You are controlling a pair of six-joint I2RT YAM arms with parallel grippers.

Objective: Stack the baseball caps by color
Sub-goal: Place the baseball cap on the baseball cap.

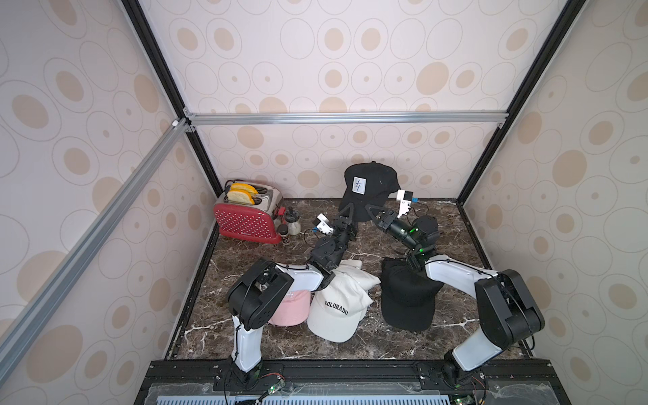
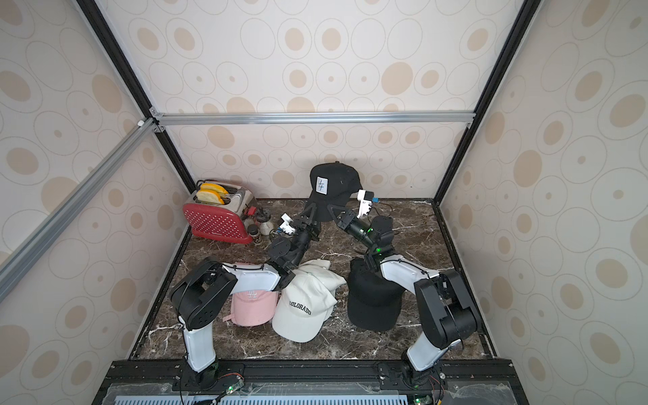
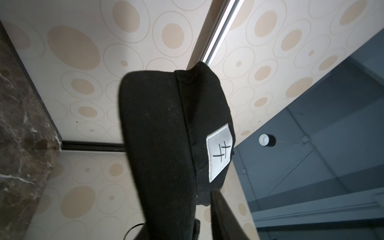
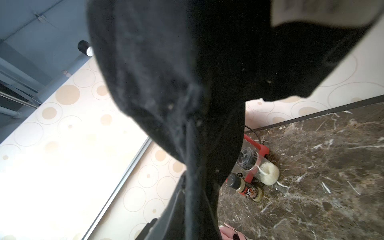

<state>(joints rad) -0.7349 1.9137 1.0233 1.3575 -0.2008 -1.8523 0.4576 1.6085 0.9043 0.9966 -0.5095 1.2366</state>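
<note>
Fabric of the black patched cap [image 1: 377, 180] was clamped in the right tool [image 1: 372, 209], which held it aloft over the back of the marble surface [image 1: 452, 228]. The left tool [image 1: 349, 210] had its jaws apart about the brim, one finger [image 3: 222, 216] standing clear of it. Toward the front lay a pink LA cap [image 2: 250, 308], off-white COLORADO caps [image 1: 336, 312] just beside it, and a black cap [image 1: 408, 298] apart to their right. A red toaster [image 1: 245, 221] stood in the far left corner
</note>
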